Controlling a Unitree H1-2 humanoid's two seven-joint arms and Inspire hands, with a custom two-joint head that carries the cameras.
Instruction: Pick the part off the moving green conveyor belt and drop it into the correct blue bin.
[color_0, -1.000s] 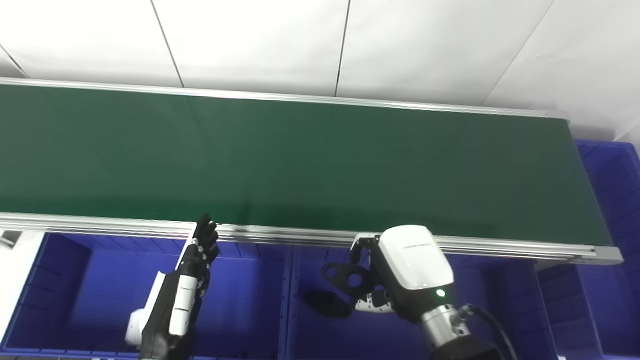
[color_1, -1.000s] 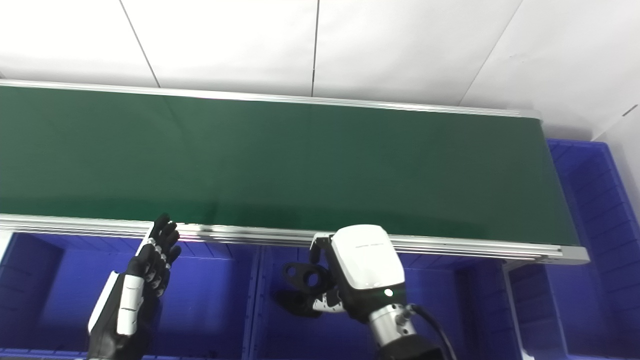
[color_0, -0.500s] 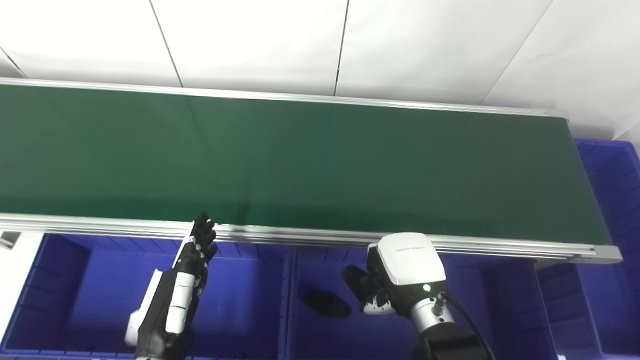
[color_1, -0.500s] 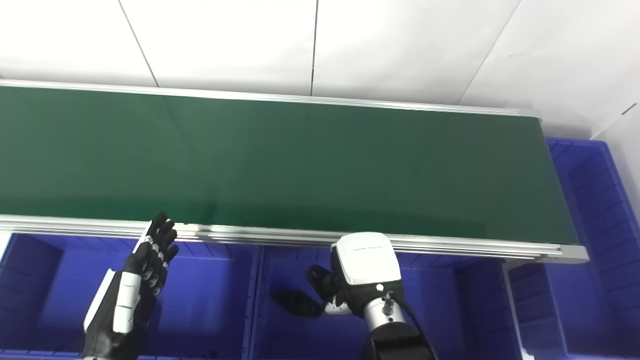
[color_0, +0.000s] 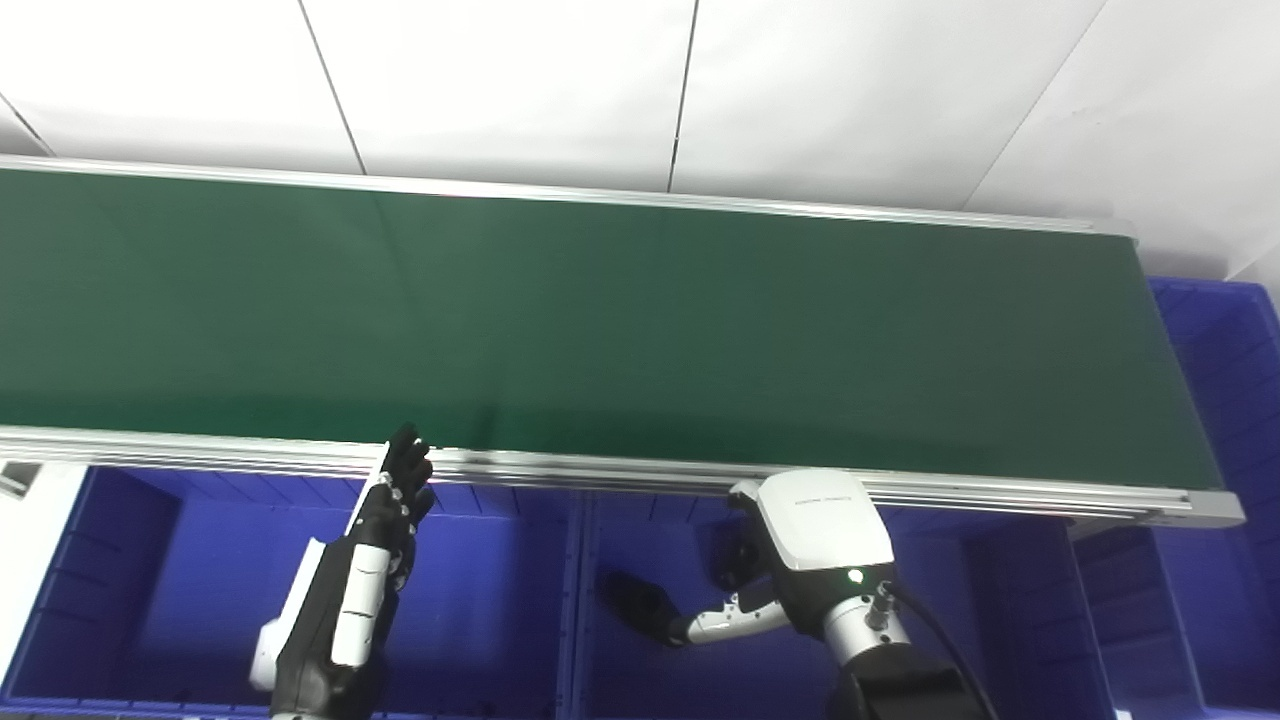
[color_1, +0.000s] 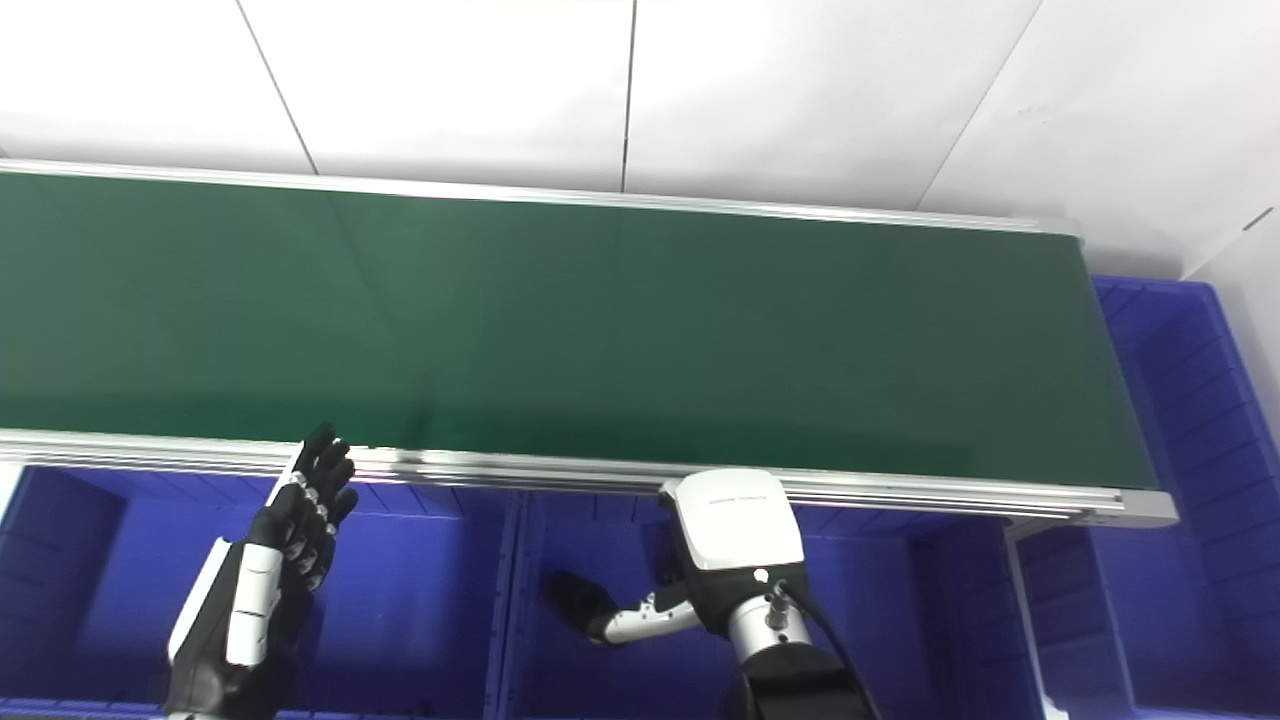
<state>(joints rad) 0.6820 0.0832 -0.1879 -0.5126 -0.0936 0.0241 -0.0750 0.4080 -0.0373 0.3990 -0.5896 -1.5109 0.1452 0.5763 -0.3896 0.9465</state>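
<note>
Right hand (color_0: 790, 560) has let go since half a second back: fingers spread now, thumb sticking out toward 9 o'clock, holding nothing. One black part (color_0: 640, 603) lies on the floor of the middle blue bin (color_0: 590, 640), by the thumb tip; contact unclear. Left hand (color_0: 385, 525) hasn't budged, open, fingers straight toward 12. One green conveyor belt (color_0: 600, 320), two bins along its near edge, a third past its right end.

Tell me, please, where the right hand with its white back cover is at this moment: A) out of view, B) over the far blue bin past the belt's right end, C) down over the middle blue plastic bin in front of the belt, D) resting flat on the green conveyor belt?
C: the right hand is below the green conveyor belt's near rail, over the middle blue plastic bin, its fingers apart.
</note>
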